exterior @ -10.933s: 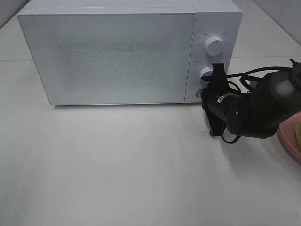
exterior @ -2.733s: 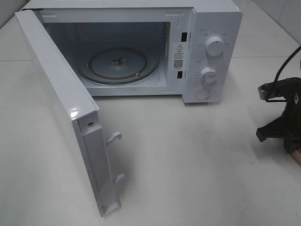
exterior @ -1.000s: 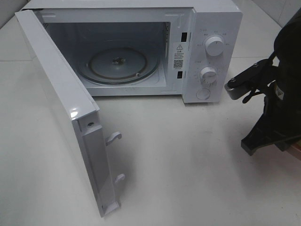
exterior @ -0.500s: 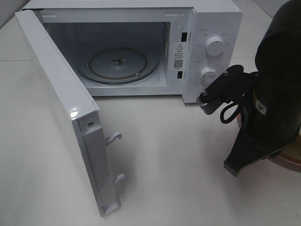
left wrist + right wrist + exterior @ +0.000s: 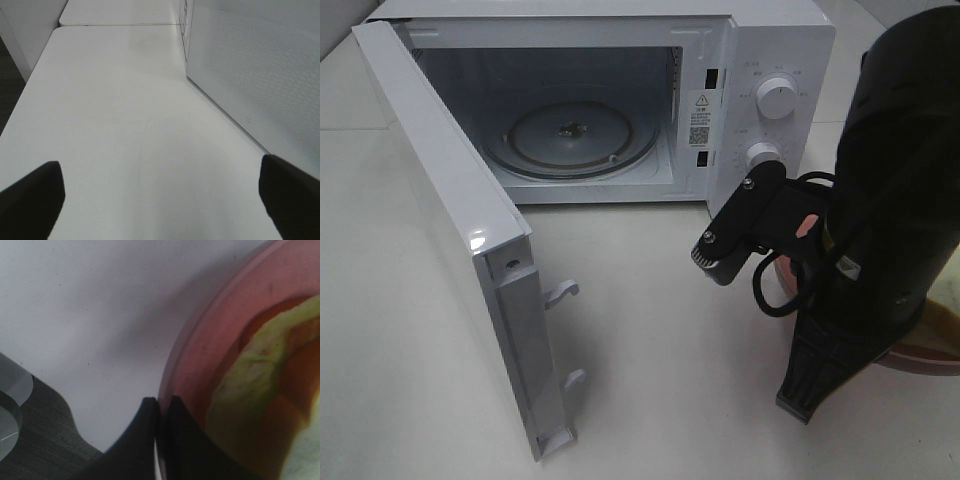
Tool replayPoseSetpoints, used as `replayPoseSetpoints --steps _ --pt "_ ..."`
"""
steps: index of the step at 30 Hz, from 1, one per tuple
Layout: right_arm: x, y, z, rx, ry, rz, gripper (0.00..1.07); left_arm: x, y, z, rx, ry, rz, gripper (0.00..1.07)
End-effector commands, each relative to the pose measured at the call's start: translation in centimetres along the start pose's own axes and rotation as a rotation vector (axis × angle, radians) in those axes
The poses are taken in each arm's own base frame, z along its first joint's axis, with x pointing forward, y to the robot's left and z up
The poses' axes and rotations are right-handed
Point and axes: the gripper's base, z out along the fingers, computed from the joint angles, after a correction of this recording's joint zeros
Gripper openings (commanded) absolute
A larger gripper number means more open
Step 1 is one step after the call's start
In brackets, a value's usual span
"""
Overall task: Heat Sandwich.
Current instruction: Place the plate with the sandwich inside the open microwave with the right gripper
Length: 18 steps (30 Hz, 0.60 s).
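On the right gripper (image 5: 161,439) the jaws pinch the pink plate (image 5: 200,340) by its rim; this thin hold may let it tilt and drop the sandwich (image 5: 240,385). On the left gripper (image 5: 160,195) the jaws stand wide.

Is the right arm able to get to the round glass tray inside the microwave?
Probably yes: the door is swung wide open, away from the right pincer gripping the pink plate, and the glass tray sits unblocked.

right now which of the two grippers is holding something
The right gripper: it is pinched shut on the rim of the pink plate that carries the sandwich. The left gripper stands wide open over the table, holding nothing.
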Motion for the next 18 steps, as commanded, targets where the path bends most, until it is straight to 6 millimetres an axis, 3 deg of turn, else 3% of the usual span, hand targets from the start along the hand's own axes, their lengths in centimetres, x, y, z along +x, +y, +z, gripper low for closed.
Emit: replayPoseSetpoints --steps 1,18 --pt "0.1 0.1 -0.3 0.026 -0.005 -0.057 0.00 0.2 -0.1 -0.3 0.005 -0.032 -0.001 1.01" --pt "-0.9 0.7 -0.5 0.013 -0.125 -0.352 0.00 0.2 -0.1 -0.3 0.005 -0.032 -0.001 1.01"
